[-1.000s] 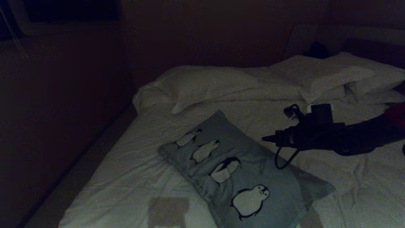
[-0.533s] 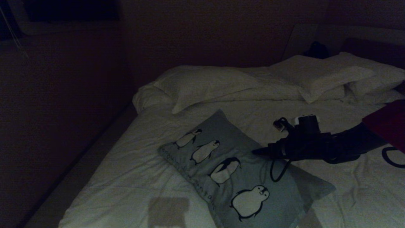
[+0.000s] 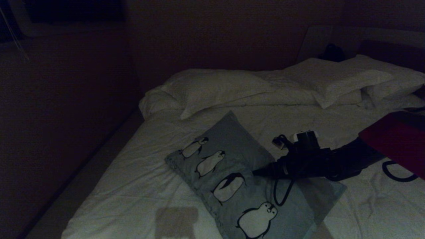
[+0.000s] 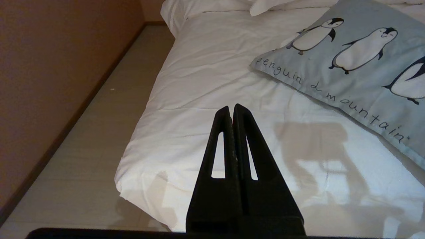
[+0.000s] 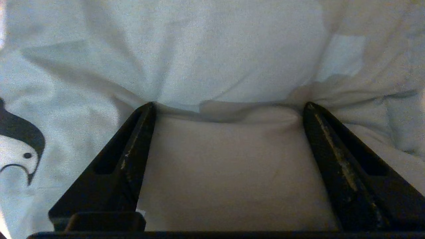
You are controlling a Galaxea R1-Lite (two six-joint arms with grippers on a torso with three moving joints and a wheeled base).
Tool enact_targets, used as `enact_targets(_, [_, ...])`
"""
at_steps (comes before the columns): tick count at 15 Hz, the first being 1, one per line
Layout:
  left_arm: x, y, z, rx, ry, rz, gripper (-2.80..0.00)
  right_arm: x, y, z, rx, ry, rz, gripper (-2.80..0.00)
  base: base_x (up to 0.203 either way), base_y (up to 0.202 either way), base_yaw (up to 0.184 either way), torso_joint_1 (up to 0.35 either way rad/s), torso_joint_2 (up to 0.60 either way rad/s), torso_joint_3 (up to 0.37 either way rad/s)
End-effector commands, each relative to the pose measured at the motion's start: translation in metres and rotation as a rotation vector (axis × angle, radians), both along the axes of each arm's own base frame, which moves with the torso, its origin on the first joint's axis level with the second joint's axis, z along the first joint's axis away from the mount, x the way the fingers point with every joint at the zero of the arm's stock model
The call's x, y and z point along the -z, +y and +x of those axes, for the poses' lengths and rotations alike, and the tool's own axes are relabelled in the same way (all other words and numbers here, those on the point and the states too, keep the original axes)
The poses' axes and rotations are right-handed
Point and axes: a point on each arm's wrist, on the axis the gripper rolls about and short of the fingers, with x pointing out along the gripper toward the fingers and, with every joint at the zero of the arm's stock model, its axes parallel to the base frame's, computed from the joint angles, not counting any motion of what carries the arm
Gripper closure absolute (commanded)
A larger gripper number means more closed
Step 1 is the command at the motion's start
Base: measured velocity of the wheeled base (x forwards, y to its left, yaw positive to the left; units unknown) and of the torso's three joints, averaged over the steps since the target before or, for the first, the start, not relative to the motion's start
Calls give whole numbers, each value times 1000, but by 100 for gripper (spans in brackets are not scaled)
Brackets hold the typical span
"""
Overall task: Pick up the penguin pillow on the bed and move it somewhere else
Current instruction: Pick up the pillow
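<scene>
Head view: the pillow (image 3: pixel 245 186) lies slantwise on the bed (image 3: pixel 139 186), penguin side up, its far corner reaching almost to the white pillows (image 3: pixel 215 88) at the headboard. The right gripper (image 3: pixel 257 172) reaches in low from the right, tips on the pillow's upper face, likely to gather fabric there.

Left wrist view: the left gripper (image 4: pixel 231 111) hangs parked beside the bed's edge, jaws pressed together, holding nothing; the pillow (image 4: pixel 362 63) lies well off.

Right wrist view: the right gripper (image 5: pixel 229 105) has its jaws spread wide, tips dug into the pillow (image 5: pixel 212 56), a ridge of cloth bunched between them, apparently ready to pinch.
</scene>
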Motion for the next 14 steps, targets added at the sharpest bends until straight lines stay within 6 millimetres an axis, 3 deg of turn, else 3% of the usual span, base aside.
enact_targets(1, [0, 0, 0, -1, 0, -1, 0, 10, 5, -1, -15, 26, -3, -280, 0, 0, 0, 0, 0, 0])
enact_targets(8, [0, 0, 0, -1, 0, -1, 0, 7, 19, -9, -49, 35, 4, -280, 0, 0, 0, 0, 0, 0])
enact_targets(9, [0, 0, 0, -1, 0, 0, 0, 5, 18, -10, -49, 30, 7, 0, 0, 0, 0, 0, 0, 0])
enact_targets(14, [0, 0, 0, -1, 0, -1, 0, -21, 19, -14, -16, 10, 59, 0, 0, 0, 0, 0, 0, 0])
